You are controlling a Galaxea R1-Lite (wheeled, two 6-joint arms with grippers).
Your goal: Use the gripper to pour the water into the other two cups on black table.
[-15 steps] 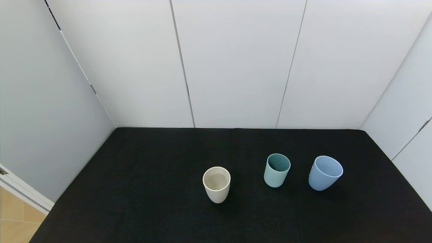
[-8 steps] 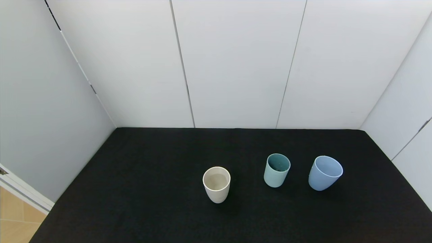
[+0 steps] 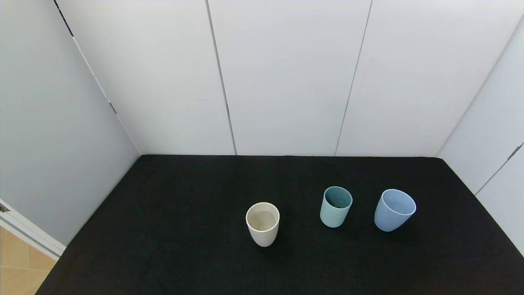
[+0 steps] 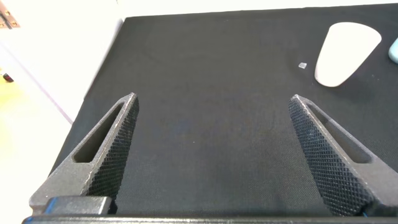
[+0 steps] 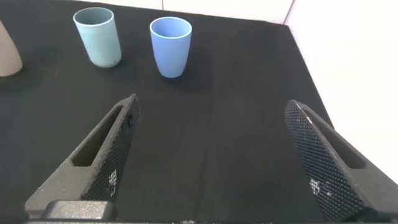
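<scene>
Three handleless cups stand upright in a row on the black table (image 3: 172, 229): a cream-white cup (image 3: 262, 223), a teal-green cup (image 3: 336, 206) and a periwinkle-blue cup (image 3: 394, 209). I cannot make out water in the blue cup. Neither arm shows in the head view. My left gripper (image 4: 212, 102) is open and empty over bare table, with the cream cup (image 4: 345, 53) ahead of it. My right gripper (image 5: 210, 106) is open and empty, with the blue cup (image 5: 170, 46) and teal cup (image 5: 97, 36) ahead of it and the cream cup's edge (image 5: 7, 56) at the frame border.
White wall panels (image 3: 286, 78) close off the table at the back and on both sides. The table's left edge (image 3: 53, 268) drops to a wooden floor (image 3: 18, 266). A tiny white speck (image 4: 303, 65) lies on the cloth near the cream cup.
</scene>
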